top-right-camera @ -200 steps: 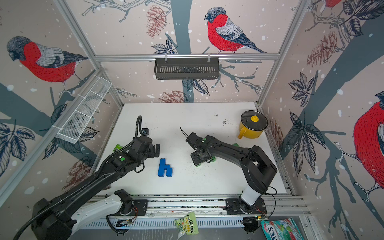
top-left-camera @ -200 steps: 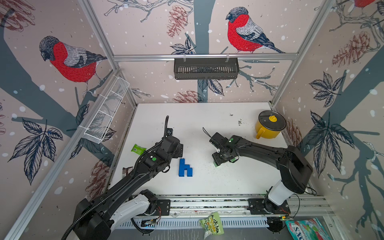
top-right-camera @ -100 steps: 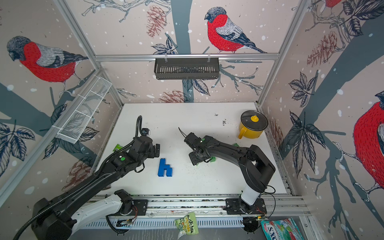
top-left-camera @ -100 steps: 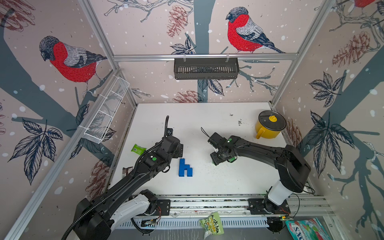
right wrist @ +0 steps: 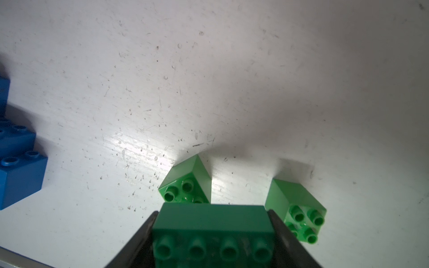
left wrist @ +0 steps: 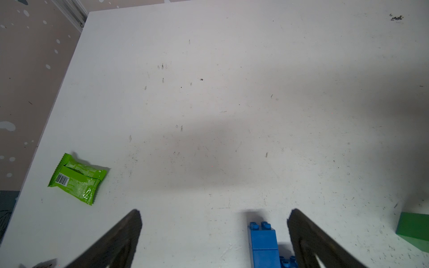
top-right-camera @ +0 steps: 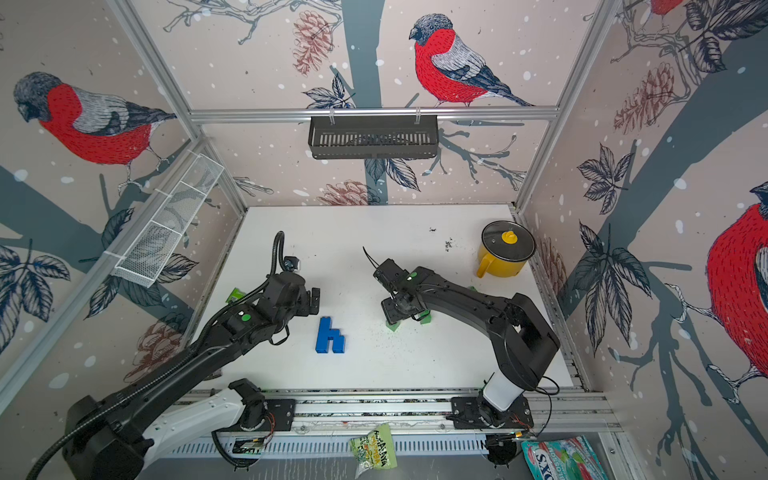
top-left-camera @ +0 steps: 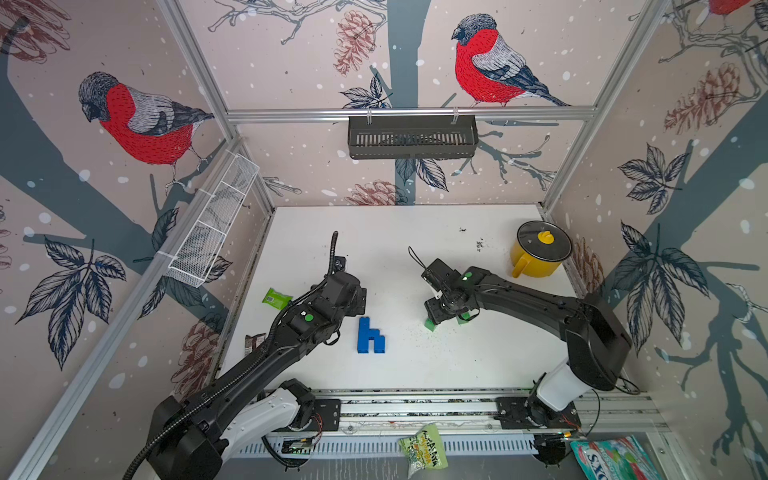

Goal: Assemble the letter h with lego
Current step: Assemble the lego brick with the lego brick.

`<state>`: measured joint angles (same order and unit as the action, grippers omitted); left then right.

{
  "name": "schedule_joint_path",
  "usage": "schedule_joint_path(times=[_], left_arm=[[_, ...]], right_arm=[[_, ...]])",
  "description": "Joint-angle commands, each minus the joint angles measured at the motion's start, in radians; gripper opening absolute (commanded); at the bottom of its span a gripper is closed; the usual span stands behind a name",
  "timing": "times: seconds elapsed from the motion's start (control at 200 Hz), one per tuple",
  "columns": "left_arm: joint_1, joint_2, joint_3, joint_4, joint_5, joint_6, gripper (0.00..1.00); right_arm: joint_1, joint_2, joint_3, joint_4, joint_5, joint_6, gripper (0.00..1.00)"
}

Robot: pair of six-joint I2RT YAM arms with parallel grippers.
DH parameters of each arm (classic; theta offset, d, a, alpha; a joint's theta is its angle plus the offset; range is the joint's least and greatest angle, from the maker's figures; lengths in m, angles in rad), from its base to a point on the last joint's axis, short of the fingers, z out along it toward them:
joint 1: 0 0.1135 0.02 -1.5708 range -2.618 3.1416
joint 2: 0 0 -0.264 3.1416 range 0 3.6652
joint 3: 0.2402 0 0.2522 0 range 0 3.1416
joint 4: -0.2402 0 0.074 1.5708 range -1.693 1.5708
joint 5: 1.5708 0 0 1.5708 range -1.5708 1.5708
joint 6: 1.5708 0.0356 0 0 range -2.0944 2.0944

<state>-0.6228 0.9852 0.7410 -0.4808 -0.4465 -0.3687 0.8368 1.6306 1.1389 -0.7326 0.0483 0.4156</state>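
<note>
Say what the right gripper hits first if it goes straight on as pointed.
Probably the light-green square studded brick partly hidden behind the dark-green oblong brick that the right gripper holds; height gap unclear.

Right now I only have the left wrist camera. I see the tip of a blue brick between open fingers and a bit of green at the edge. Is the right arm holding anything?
Observer: Yes, the right fingers are shut on a long dark green brick.
Operator: Any loose bricks near it?
Observer: Two small light green bricks lie on the table next to it, apart from each other.
Operator: And the blue piece?
Observer: It is the stem of a complete blue h lying flat.
</note>
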Motion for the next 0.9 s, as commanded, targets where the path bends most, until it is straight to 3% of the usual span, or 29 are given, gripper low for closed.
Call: schedule_joint_path(times=[0.0, 0.325, 0.6, 0.895], left_arm=[[0.002, 0.001, 0.005, -0.001, -0.012, -0.003, 0.98], [0.001, -0.002, 0.005, -0.002, -0.014, -0.002, 0.98], [0.002, 0.000, 0.005, -0.002, -0.014, -0.003, 0.98], [0.002, 0.000, 0.006, -0.002, -0.013, -0.003, 0.98]], right_arm=[[-0.001, 0.017, 0.001, -0.016, 0.004, 0.003, 0.00], [-0.083, -0.020, -0.004, 0.029, 0.071, 0.090, 0.00], [-0.068, 0.036, 0.001, 0.044, 0.140, 0.143, 0.00], [-0.070, 0.071, -0.004, 0.094, 0.113, 0.154, 0.00]])
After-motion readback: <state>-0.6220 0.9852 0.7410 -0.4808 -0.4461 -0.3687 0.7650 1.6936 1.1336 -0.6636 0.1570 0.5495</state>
